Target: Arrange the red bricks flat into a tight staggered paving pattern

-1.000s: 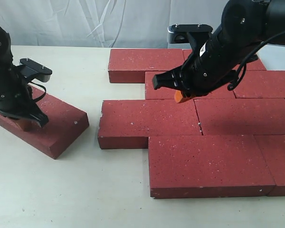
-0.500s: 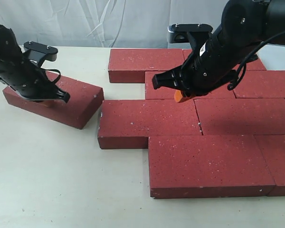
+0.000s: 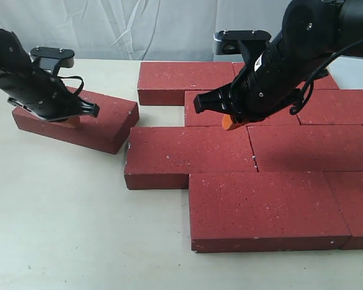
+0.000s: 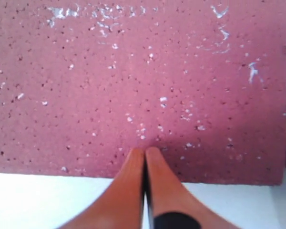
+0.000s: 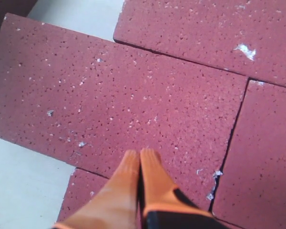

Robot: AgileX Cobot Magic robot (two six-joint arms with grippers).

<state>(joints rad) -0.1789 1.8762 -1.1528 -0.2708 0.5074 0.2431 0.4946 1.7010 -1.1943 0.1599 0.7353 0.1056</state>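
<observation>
Nine flat rectangular dark-red speckled paving bricks (image 3: 266, 208) counted on the pale counter (image 3: 78, 241).

Eight lie flat at centre and right, in four staggered rows of two, edges tight; the right ones run off the edge of view.

The ninth brick (image 3: 109, 118) sits apart at far left, skewed to the rows, its right end just beside the third row's left brick.

Left hand (image 3: 69, 121): orange fingers pinched together, gripping nothing, tips on the ninth brick's top face.

Right hand (image 3: 232, 122): fingers likewise closed, empty, over the paved bricks near the middle; not touching them.
</observation>
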